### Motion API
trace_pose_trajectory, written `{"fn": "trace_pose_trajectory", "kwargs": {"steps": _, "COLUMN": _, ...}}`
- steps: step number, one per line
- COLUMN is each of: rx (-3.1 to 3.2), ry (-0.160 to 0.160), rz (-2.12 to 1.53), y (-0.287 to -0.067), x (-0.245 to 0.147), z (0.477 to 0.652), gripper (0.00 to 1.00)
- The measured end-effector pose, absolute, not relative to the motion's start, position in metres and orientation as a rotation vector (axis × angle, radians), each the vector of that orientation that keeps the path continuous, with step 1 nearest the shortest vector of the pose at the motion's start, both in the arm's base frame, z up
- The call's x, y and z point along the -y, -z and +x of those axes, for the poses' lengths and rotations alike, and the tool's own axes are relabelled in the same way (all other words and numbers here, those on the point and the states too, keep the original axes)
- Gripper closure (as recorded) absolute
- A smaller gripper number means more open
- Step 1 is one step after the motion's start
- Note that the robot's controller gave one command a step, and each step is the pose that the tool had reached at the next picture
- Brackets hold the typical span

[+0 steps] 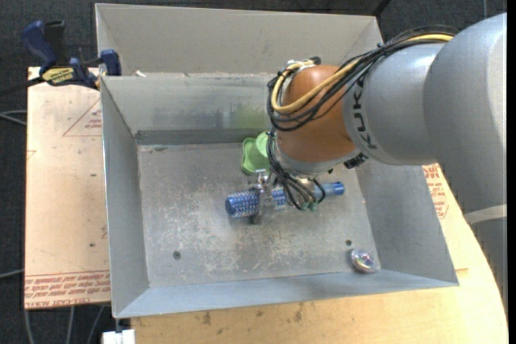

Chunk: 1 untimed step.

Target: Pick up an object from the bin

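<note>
A blue ribbed cylinder-shaped thing lies near the middle of the bin floor, stretching right toward a blue end. My gripper is down on its middle part, with dark fingers beside and over it; the wrist hides how the jaws stand. A light green object sits just behind the gripper, partly under the orange wrist cover.
A small round silvery thing lies in the bin's front right corner. The arm and its cables cover the bin's right rear part. The left half of the floor is bare scuffed metal.
</note>
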State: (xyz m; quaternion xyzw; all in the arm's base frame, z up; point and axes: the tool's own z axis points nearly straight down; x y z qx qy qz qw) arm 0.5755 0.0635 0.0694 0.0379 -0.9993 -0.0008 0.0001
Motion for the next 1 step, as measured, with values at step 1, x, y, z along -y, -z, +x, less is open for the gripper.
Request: {"fn": "trace_pose_trajectory", "kwargs": {"steps": 1, "rx": 3.124, "ry": 0.001, "rz": 0.407, "y": -0.2120, "x": -0.0659, "z": 0.5642, "gripper": 1.00}}
